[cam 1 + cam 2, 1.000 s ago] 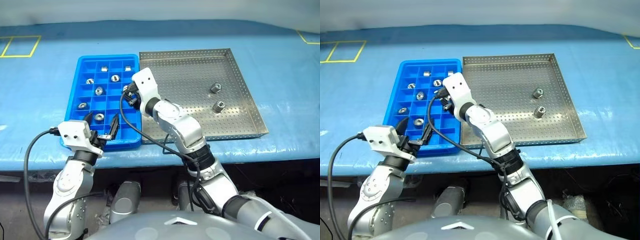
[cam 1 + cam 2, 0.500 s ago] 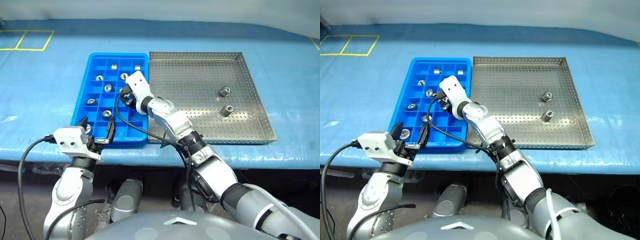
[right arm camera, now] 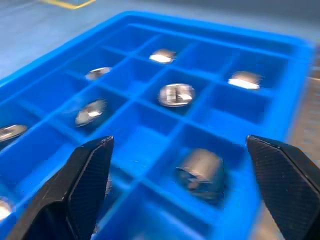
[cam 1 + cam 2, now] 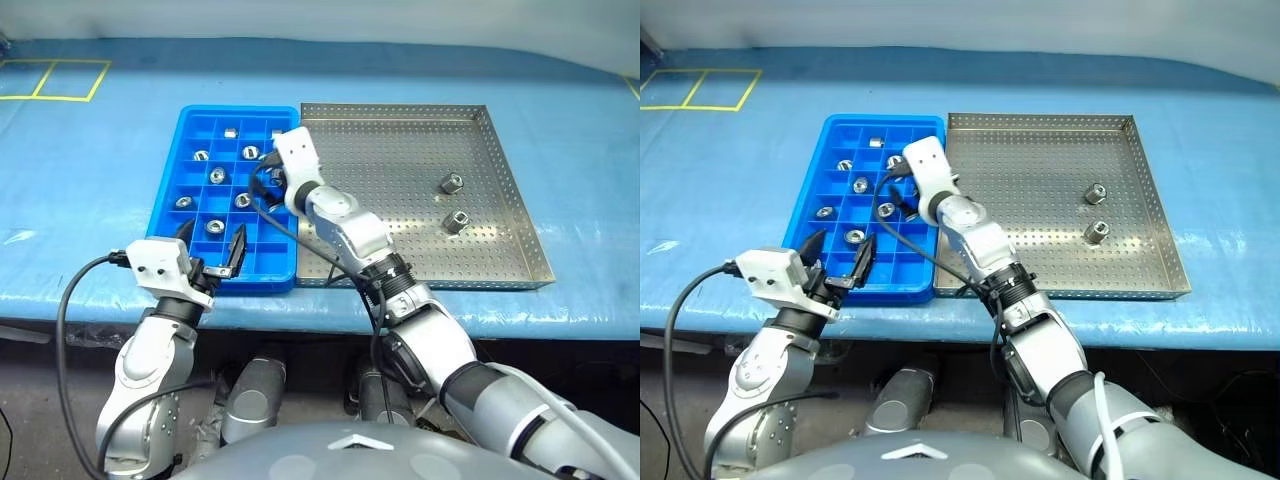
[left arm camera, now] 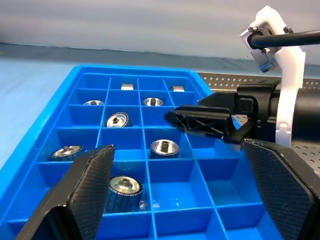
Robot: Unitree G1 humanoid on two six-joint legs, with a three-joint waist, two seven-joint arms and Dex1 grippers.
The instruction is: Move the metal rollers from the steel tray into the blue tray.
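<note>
Left eye view showed the desk (image 4: 80, 180) under a blue cover, carrying two trays set side by side and touching along one edge. At the far left corner of the desk, yellow tape lines (image 4: 45, 80) marked squares.

The left gripper (image 4: 212, 245) hung at the near edge of the blue tray (image 4: 168, 205), its fingers spread wide with nothing between them. In the left wrist view, both fingers (image 5: 82, 192) framed the compartment grid without touching it.

The blue tray lay to the left of the steel tray (image 4: 500, 180). Several metal rollers (image 4: 217, 175) sat in separate compartments, one per cell, spread over the far and middle rows; one roller (image 5: 124, 189) lay in a near-row cell just beside the left finger. Most cells on the tray's right side and near row were bare.

The right gripper (image 4: 268, 185) reached over the right-hand columns of the blue tray, pointing toward the robot's left. Its fingers stood apart and held nothing. In the right wrist view, a roller (image 3: 200, 167) lay in the cell just ahead of the fingers, blurred; whether it had settled flat could not be told.

On the steel tray's perforated floor, two rollers (image 4: 451, 183) (image 4: 459, 220) remained near the right rim, close together but apart.
</note>
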